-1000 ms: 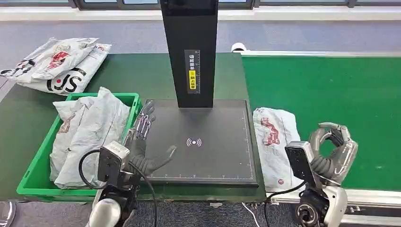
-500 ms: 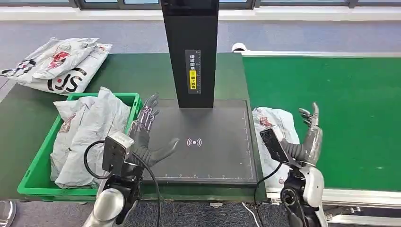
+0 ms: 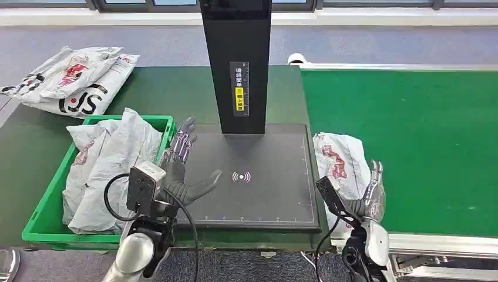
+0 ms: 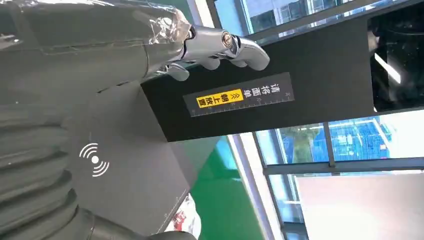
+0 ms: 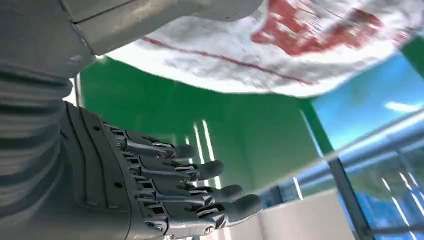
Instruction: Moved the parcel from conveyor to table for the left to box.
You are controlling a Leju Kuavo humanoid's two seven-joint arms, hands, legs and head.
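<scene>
A grey parcel (image 3: pixel 339 170) with a red print lies at the conveyor's (image 3: pixel 411 135) left edge, beside the black scanner platform (image 3: pixel 252 176). My right hand (image 3: pixel 372 197) stands edge-on at the parcel's near right side, fingers straight and holding nothing; the right wrist view has the parcel (image 5: pixel 280 55) close beside the spread fingers (image 5: pixel 200 170). My left hand (image 3: pixel 182 170) hovers open over the platform's left part, next to the green box (image 3: pixel 41 217), which holds grey parcels (image 3: pixel 106 164).
A black scanner column (image 3: pixel 236 64) rises from the back of the platform. Several more printed parcels (image 3: pixel 73 79) lie on the dark table at the far left. The green belt stretches away to the right.
My right hand has uncurled and come down beside the parcel's right side. The left hand has barely moved. The parcel lies where it was.
</scene>
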